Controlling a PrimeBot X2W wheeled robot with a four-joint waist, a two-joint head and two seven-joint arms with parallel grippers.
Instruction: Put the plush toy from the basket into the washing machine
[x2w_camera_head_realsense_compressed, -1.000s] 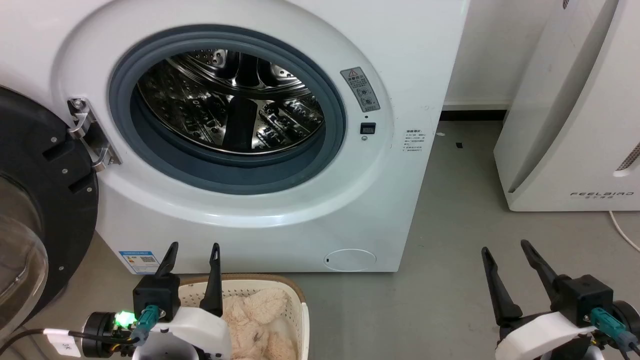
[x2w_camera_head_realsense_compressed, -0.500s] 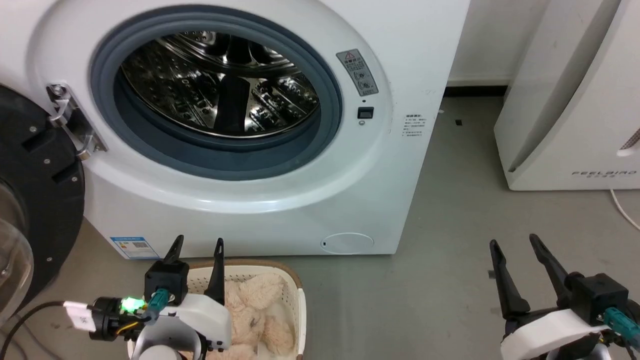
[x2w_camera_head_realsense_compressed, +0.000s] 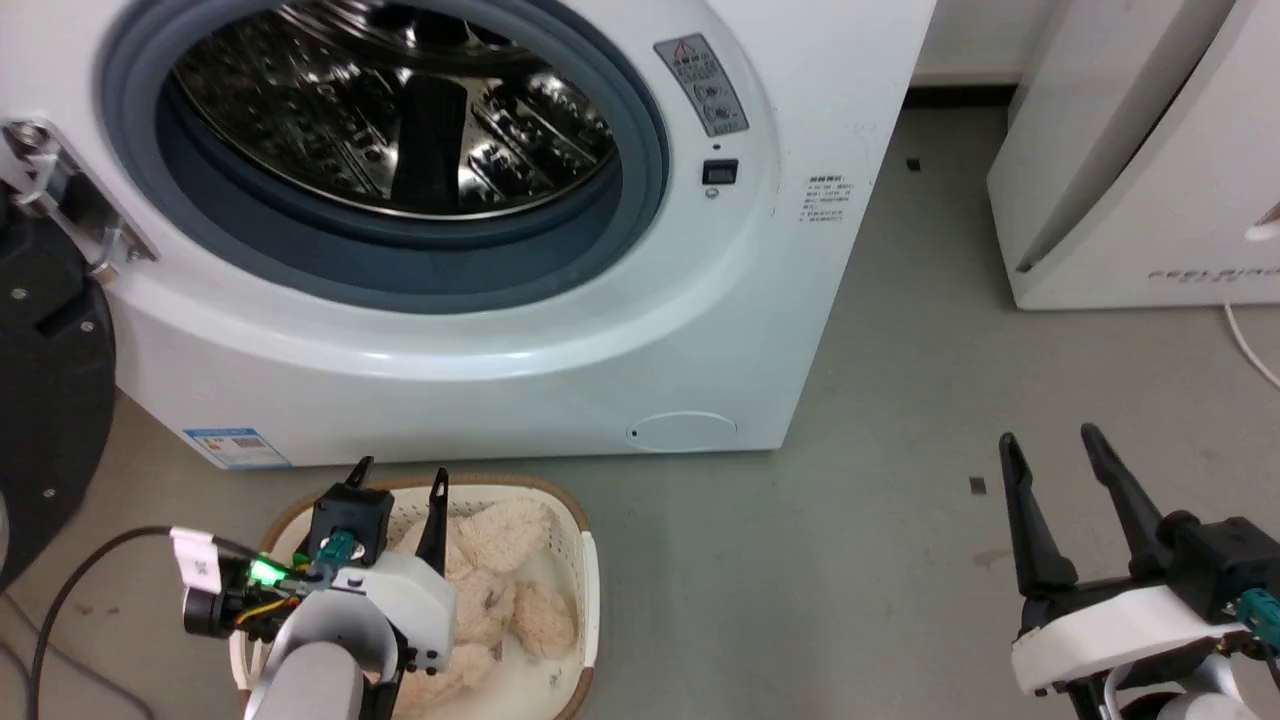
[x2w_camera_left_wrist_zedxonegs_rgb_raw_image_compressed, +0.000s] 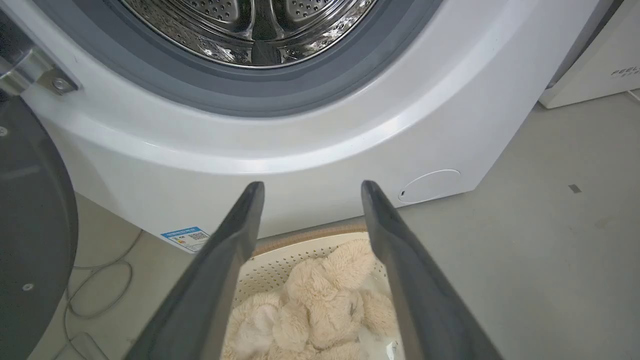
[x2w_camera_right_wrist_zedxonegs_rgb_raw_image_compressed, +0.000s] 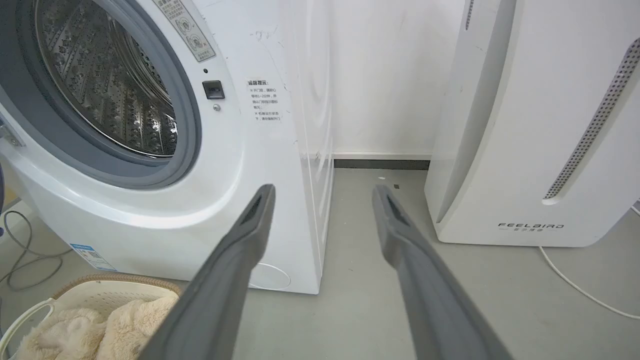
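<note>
The head camera has tipped lower than one second ago, so the washing machine (x2w_camera_head_realsense_compressed: 500, 340) sits higher in the head view and more of the basket (x2w_camera_head_realsense_compressed: 590, 585) shows. Both pincers are as wide open as before.

The left pincer (x2w_camera_head_realsense_compressed: 400, 468) hangs with spread fingers above the left half of the basket and holds nothing. In the left wrist view the fingers frame the plush toy (x2w_camera_head_realsense_compressed: 500, 570) without touching it. The toy lies inside the basket and fills most of it.

The basket stands on the grey floor (x2w_camera_head_realsense_compressed: 800, 560), and its far brown rim is just beside the lower front edge of the machine. The round opening of the steel drum (x2w_camera_head_realsense_compressed: 400, 100) is directly above and shows nothing inside. The black-framed door (x2w_camera_head_realsense_compressed: 40, 400) is swung open at the left, near the basket.

The right pincer (x2w_camera_head_realsense_compressed: 1049, 437), also wide and empty, hangs over bare floor, well apart from the basket. A free lane of floor runs between the machine's right side and the white FEELBIRD appliance (x2w_camera_head_realsense_compressed: 1130, 150).
</note>
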